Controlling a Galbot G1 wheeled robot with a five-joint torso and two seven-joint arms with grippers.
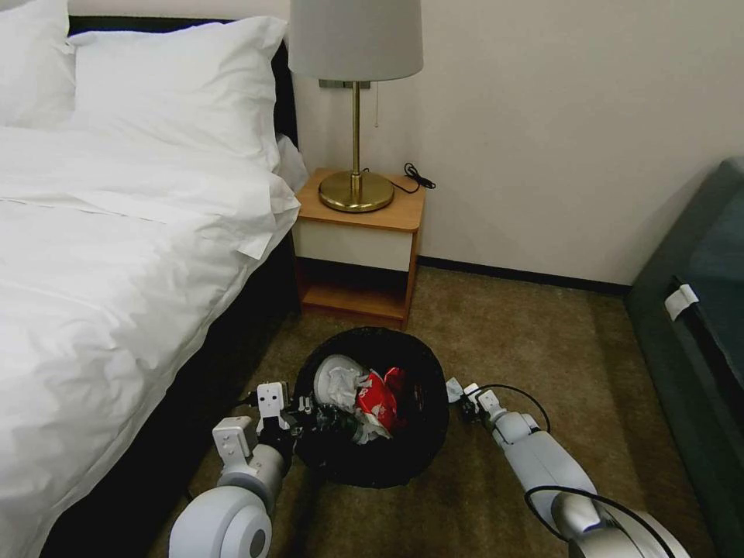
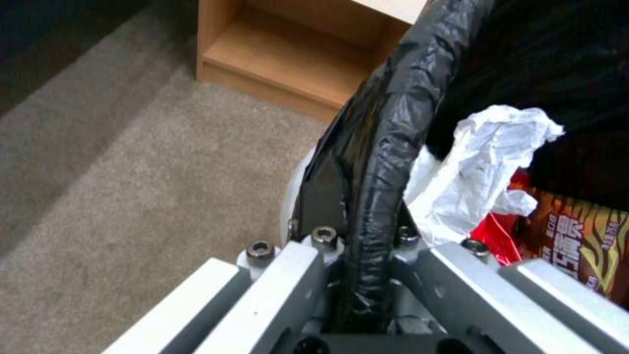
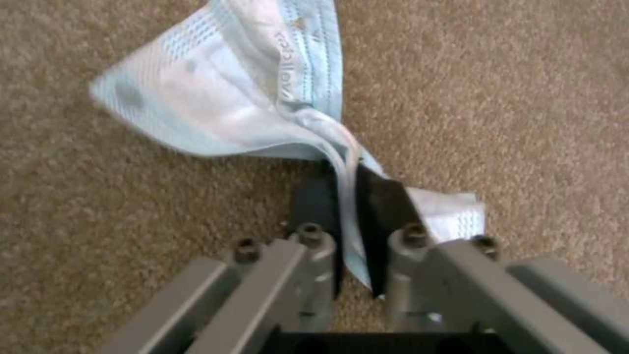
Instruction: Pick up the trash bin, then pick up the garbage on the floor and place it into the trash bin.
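While the right arm reached down to the tan carpet, the scene held these items:

Left gripper: fingers pressed together on the near-left rim of the trash bin, one finger outside the wall and one inside, the black liner film bunched between them.

Trash bin: round smooth pale wastebasket with a black plastic liner, directly ahead of the left gripper and just beside the right one, in front of the wooden nightstand.

Bin contents: crumpled white tissue just past the left gripper's inner finger; red snack packet beyond it; orange-striped printed wrapper beside the tissue.

Right gripper: fingers pinching a fold of the face mask, low over the carpet, at the bin's right side.

Face mask: pale blue pleated disposable mask, most of its body spread on the carpet ahead of the right gripper's fingertips, a corner trailing beside one finger.

Surroundings: white-sheeted bed to the left gripper's outer side; brass-based lamp on the nightstand.
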